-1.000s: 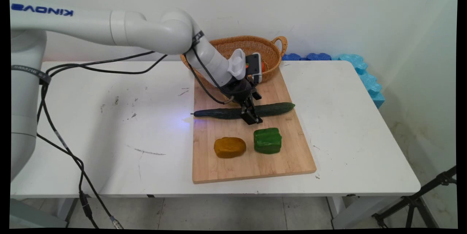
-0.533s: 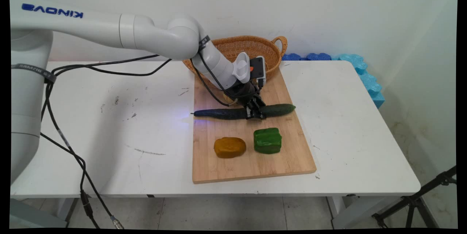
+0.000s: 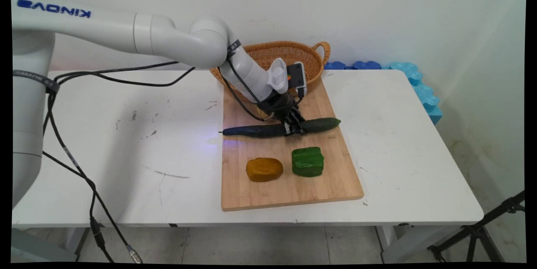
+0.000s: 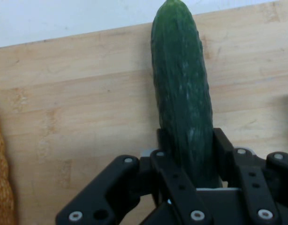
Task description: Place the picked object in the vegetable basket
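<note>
White-topped table [image 3: 126,155] is carrying a pale bamboo cutting board [image 3: 293,185], where the black two-finger gripper [image 3: 294,127], which was straddling the long dark-green cucumber [image 3: 251,130] with jaws spread a second ago, is now clenching it around its middle. That cucumber is lying crosswise on the board, glossy and finely ridged, behind an ochre rounded lump [image 3: 264,169] and a green blocky pepper [image 3: 308,161]; a woven wicker basket [image 3: 312,57] is sitting beyond.

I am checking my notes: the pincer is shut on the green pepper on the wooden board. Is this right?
Not quite. The pincer is shut on the cucumber, as the hand view shows; the green pepper lies apart, untouched. It is on the wooden board, as you wrote.
</note>
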You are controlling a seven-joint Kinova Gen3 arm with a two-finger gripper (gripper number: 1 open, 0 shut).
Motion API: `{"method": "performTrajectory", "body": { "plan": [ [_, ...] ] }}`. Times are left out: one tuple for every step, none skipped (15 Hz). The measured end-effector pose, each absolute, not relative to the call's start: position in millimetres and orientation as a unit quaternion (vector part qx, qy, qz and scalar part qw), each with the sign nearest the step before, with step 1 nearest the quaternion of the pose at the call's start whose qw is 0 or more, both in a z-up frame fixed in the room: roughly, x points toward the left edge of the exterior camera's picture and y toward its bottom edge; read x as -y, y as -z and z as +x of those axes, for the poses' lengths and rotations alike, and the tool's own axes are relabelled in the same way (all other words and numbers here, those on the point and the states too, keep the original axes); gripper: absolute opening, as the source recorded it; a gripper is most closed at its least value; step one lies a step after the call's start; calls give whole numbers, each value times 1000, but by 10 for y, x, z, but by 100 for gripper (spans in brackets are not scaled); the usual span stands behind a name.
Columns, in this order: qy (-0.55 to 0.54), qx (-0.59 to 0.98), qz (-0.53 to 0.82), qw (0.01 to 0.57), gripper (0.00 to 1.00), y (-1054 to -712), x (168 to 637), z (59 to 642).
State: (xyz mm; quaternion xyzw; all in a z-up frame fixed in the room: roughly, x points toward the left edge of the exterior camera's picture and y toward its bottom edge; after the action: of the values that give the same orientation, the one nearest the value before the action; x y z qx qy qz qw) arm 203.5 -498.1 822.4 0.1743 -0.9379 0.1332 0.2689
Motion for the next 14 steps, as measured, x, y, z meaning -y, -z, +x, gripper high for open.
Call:
{"method": "performTrajectory", "body": {
  "plan": [
    [-133,936,179,271,0,-8269,4970,2040],
    [-134,934,185,273,0,-8328,4956,2048],
    [-135,932,191,275,0,-8396,4946,2059],
    [-136,931,196,277,0,-8464,4940,2069],
    [-138,929,200,280,0,-8545,4937,2084],
    [-140,927,205,282,0,-8627,4938,2102],
    [-142,925,208,283,0,-8700,4944,2120],
    [-145,924,211,284,0,-8784,4955,2146],
    [-148,923,213,285,0,-8857,4971,2173],
    [-153,922,214,286,0,-8940,4996,2206],
    [-155,921,215,286,0,-8985,5012,2226],
    [-160,920,216,285,0,-9051,5042,2263],
    [-165,919,216,285,0,-9121,5083,2310],
    [-171,919,216,283,0,-9186,5129,2361]
  ]
}}
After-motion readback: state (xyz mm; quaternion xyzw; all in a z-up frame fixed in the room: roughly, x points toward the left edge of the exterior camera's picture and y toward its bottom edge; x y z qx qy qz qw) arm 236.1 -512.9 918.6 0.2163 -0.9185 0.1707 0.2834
